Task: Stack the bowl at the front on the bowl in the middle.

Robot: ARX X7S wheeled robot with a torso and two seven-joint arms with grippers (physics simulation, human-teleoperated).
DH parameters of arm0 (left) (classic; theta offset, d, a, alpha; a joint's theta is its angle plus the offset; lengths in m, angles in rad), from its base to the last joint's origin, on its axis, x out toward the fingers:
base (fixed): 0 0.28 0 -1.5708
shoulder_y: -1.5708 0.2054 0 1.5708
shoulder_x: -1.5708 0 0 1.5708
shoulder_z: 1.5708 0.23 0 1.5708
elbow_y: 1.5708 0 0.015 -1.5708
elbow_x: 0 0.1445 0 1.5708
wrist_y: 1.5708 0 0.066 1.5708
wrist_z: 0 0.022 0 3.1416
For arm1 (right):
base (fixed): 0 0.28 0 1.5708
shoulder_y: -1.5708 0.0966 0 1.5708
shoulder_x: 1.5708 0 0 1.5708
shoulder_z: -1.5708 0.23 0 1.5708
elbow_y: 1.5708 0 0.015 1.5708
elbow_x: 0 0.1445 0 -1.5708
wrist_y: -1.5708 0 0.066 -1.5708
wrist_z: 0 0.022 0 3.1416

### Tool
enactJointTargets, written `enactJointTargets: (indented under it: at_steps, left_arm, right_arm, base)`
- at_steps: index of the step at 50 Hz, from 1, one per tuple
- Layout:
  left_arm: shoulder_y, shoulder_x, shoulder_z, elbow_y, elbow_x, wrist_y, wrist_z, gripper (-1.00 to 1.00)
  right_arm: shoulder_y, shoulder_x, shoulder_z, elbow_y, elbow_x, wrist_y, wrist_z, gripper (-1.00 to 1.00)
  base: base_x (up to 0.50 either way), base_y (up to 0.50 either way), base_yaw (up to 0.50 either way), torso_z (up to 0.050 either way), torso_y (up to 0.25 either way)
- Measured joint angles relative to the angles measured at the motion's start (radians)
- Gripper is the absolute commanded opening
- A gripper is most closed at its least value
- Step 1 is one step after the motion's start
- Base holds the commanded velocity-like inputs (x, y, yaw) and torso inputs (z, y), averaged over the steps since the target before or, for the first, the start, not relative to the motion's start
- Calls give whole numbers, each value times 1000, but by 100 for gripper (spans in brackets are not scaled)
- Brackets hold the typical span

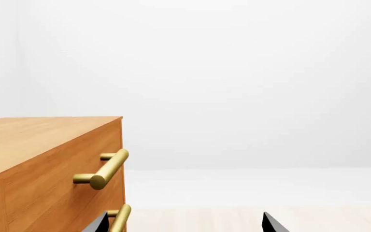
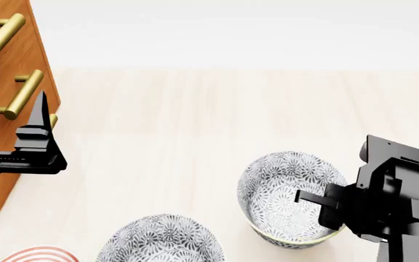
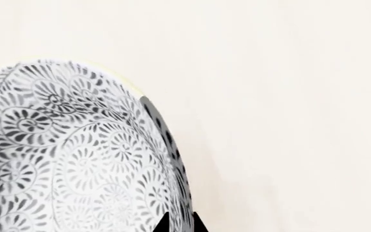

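My right gripper (image 2: 318, 204) pinches the near rim of the patterned bowl (image 2: 289, 191), one finger inside and one outside, the bowl looking raised off the pale floor (image 2: 195, 120), toward its right side. From the right wrist view, the rim (image 3: 163, 130) sits thin between the fingertips; I judge a tilt or jolt could let it slip or swing. The second patterned bowl (image 2: 162, 240) sits near the front edge of view, and a red-ringed dish (image 2: 39, 255) peeks at the front left corner, close enough to clip. My left gripper (image 2: 42, 128) hangs spread and empty beside the wooden drawer cabinet (image 2: 6, 71) and its brass handles (image 1: 105, 169), clear of the path.
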Motion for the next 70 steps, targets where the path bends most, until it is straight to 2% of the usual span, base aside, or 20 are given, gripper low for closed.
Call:
enactJointTargets:
  at_steps: [14,31,35,41,53,60,70]
  left_arm:
    - [0,-5,3,-3,-8,2,-5,100]
    - [-9,-11,2,-1,-22,-7,-11,100]
    - [-11,-12,0,2,-26,-11,-14,100]
    - [-13,-14,-1,5,-32,-15,-17,100]
    - [-15,-17,-2,9,-40,-18,-24,100]
    - [-17,-17,-1,10,-44,-19,-28,100]
    - [-17,-19,0,9,-49,-17,-33,100]
  right_arm:
    - [1,-14,77,-22,-96,5,-33,-100]
    - [-95,-10,173,-634,-54,389,9,-100]
    - [-105,24,176,-736,126,449,138,-100]
    - [-111,89,161,-839,504,504,419,-100]
    - [-104,177,82,-955,1152,540,915,-100]
    - [-97,207,24,-1006,1405,533,1103,-100]
    - [-107,232,-51,-1091,1640,508,1260,-100]
  base:
    - [0,0,0,0,0]
    - [0,0,0,0,0]
    - [0,0,0,0,0]
    - [0,0,0,0,0]
    - [0,0,0,0,0]
    - [0,0,0,0,0]
    - [0,0,0,0,0]
